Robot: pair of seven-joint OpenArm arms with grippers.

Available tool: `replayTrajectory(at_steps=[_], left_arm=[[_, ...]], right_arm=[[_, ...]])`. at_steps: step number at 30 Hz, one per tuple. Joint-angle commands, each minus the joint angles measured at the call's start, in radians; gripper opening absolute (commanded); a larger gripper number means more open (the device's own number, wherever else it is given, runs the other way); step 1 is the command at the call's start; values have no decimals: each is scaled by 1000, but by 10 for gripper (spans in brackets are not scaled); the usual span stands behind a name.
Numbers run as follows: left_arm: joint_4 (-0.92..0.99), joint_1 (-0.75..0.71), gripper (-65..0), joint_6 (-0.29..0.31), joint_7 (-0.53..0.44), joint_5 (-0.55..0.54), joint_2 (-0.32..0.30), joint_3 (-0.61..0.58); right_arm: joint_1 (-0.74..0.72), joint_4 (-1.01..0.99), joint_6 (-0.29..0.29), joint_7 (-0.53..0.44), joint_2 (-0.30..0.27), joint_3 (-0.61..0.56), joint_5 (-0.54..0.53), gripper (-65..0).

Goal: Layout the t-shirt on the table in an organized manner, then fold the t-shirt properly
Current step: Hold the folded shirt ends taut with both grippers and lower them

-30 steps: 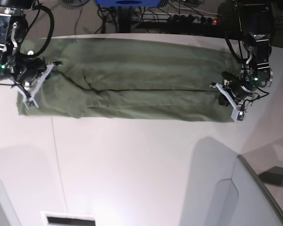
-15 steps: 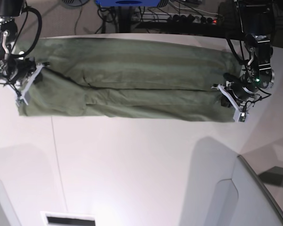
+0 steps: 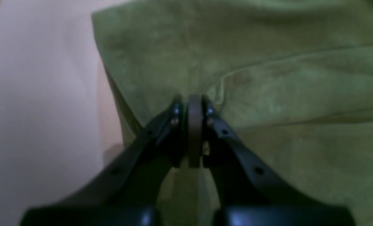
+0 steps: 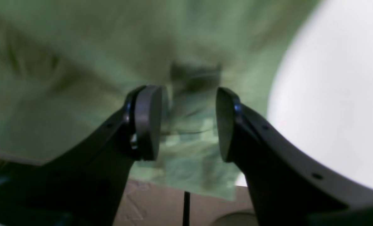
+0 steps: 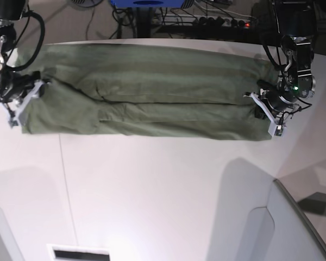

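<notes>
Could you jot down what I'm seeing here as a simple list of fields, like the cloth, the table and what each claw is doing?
garment: olive-green t-shirt, folded into a long band
surface: white table, shirt lying along its far side
left gripper: jaws closed, at the shirt's end near the fabric edge
right gripper: jaws apart over the shirt's other end, nothing held
shirt state: creased, sides folded inward
background: cables beyond the table

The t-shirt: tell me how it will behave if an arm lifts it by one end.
The t-shirt would probably sag and drape: it lies in soft folds and creases across the table. It looks light, thin cloth. It is unlikely to slip from the left pincer, which is shut on its edge.
</notes>
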State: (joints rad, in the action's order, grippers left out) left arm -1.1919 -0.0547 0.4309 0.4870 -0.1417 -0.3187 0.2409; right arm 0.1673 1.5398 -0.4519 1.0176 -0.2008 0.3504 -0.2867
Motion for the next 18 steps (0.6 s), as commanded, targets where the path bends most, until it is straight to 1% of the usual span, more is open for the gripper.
replayTrajectory(at_steps=[1,5,6,9,11,12,13,15,17,18], left_arm=[[-16,13,-650,0,-14,-9,-23,5],[-16,16,-650,0,-14,-9,-23,11],[-18,17,-584,0,-14,-9,-23,11],[-18,22,-326,0,-14,-9,-24,15],[-24,23,-197,0,-14,-23,-24,21],[-39,22,-153,0,-14,-32,-27,42],[-62,14,-115,1,-14,-63,-24,81],[-101,5,-76,3,-1,-167,-23,163],[-95,-3,-74,4,42,-279,-32,223],[-79,-3,-74,4,52,-325,-49,240]], right_arm=[[-4,34,0,-3,-4,19,-10,-378],[7,87,0,34,-1,31,-12,-377],[7,97,0,34,-1,31,-12,-378],[8,109,0,39,1,32,-13,-378],[5,107,0,56,2,36,-13,-378],[5,107,0,60,5,34,-13,-378],[5,109,0,60,13,36,-13,-378],[7,109,0,59,19,37,-12,-378],[8,109,0,57,22,34,-12,-378],[8,109,0,56,22,31,-12,-378]])
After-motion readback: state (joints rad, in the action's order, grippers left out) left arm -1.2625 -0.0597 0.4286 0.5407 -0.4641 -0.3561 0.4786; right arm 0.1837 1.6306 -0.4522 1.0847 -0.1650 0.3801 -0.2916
